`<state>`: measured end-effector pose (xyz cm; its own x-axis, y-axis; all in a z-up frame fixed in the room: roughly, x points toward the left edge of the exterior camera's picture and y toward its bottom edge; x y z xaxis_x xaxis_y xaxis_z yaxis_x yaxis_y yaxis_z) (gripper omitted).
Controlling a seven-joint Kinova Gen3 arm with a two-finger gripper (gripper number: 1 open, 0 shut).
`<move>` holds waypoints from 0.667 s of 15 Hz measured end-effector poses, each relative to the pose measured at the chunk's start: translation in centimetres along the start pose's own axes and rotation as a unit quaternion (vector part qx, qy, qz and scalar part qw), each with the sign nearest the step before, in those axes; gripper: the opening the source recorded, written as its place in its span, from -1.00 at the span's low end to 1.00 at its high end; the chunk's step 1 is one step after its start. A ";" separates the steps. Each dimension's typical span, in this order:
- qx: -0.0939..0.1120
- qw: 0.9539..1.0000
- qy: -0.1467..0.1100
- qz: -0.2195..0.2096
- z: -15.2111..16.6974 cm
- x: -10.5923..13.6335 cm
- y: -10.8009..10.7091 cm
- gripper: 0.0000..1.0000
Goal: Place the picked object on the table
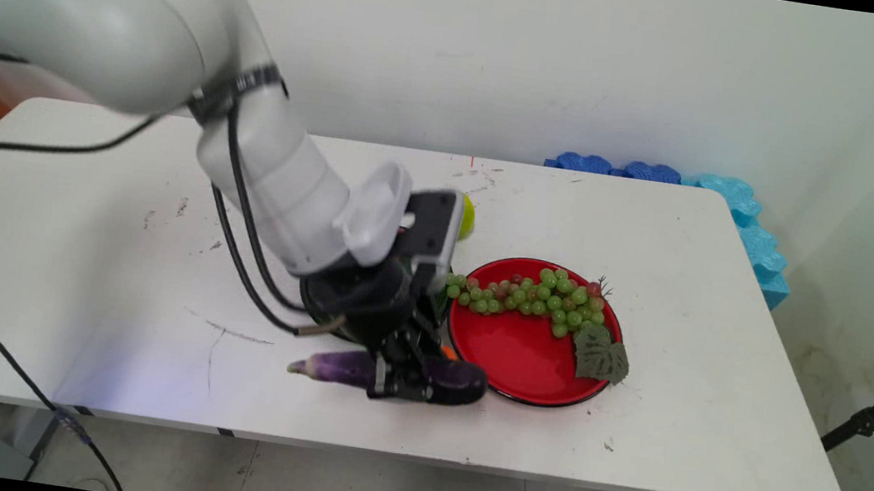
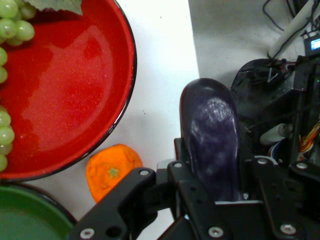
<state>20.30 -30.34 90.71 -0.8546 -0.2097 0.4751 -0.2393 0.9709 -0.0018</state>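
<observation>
While gripper clasps eggplant, white table shows scuffs.

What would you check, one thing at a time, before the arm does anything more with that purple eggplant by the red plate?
1. Gripper astride the eggplant: ok; a finger stands on each side of it in the hand view.
2. Fingers pressing firmly on it: cannot tell.
3. Eggplant held up above the table: ok in the main view.
4. Red plate apart from the eggplant: ok; bare table shows between them in the hand view.
5. Orange fruit clear of the fingers: not ok; it sits right beside the linkage.
6. Grapes all on the plate: not ok; the bunch's left end hangs over the rim.
</observation>
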 end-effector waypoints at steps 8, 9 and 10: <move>0.009 1.000 -0.012 0.025 5.8 -2.5 0.0 -1.00; 0.009 1.000 -0.013 0.027 6.3 -2.7 0.0 -1.00; 0.009 0.999 -0.013 0.028 6.7 -2.8 0.0 -1.00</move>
<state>19.64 -30.51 83.44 -0.8787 -0.1575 0.4506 -0.1984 0.9791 -0.0449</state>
